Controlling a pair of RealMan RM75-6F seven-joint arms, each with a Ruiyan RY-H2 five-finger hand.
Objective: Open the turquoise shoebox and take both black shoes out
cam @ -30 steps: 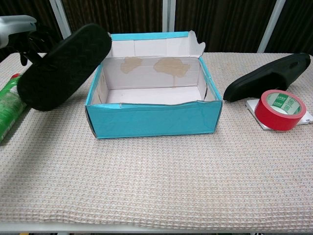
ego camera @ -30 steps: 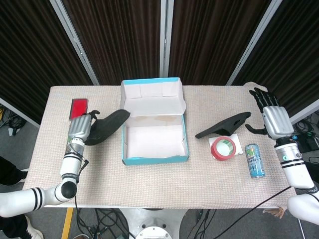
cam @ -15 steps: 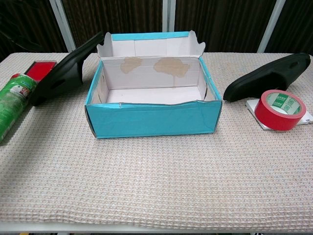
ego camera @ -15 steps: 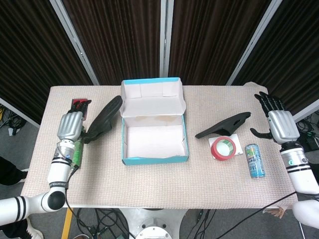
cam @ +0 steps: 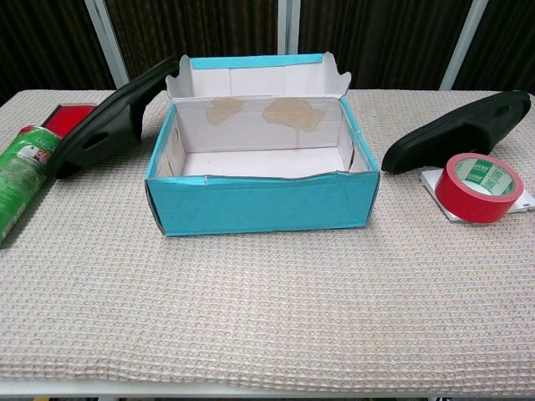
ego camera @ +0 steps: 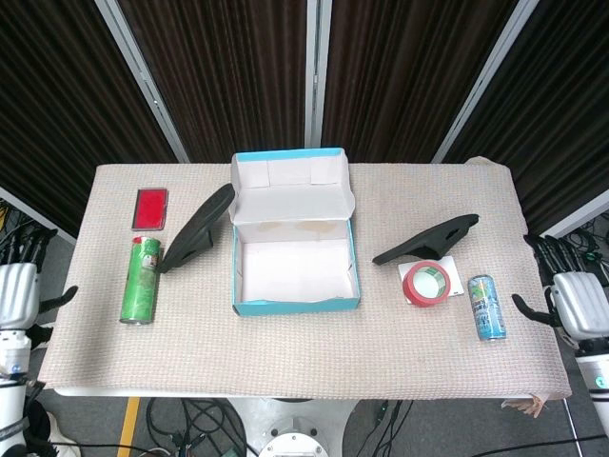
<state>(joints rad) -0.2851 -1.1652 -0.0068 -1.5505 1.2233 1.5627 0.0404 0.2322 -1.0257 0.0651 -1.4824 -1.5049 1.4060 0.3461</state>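
The turquoise shoebox (ego camera: 296,243) is seen open and emptied, one black shoe (ego camera: 197,228) leaned at its left, the other black shoe (ego camera: 425,240) laid right, while the left hand (ego camera: 17,290) and right hand (ego camera: 572,305) are held spread, empty, beyond the table ends.

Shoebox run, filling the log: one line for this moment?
shoebox: open, empty | left shoe: leaning on box | right shoe: on table | left hand: open | right hand: open

Dark pleated curtains (ego camera: 228,67) with pale frames (ego camera: 143,71) back the table (ego camera: 295,352).
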